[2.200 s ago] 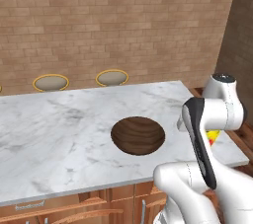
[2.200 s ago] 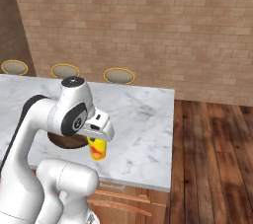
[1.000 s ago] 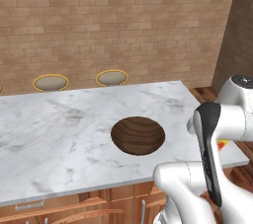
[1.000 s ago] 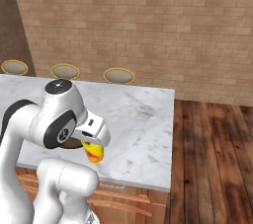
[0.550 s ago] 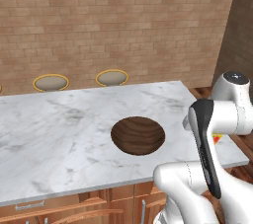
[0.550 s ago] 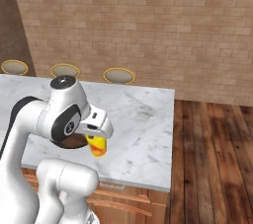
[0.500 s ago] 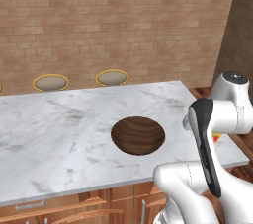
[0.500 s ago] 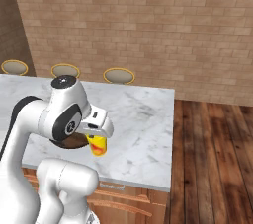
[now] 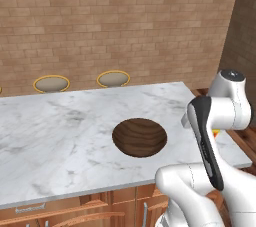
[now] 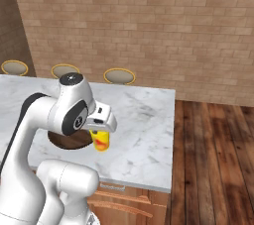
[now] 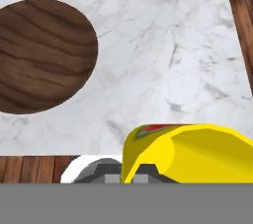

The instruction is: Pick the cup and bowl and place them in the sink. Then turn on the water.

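My hand (image 10: 100,133): shut tight on the yellow cup (image 10: 101,140), lifted off the marble surface (image 10: 144,135).
Cup: just beside the brown wooden bowl (image 9: 139,137), toward the surface's end.
Bowl: sitting on the surface, not picked up yet.
What could go wrong: I think the cup might slip out if I swing fast.
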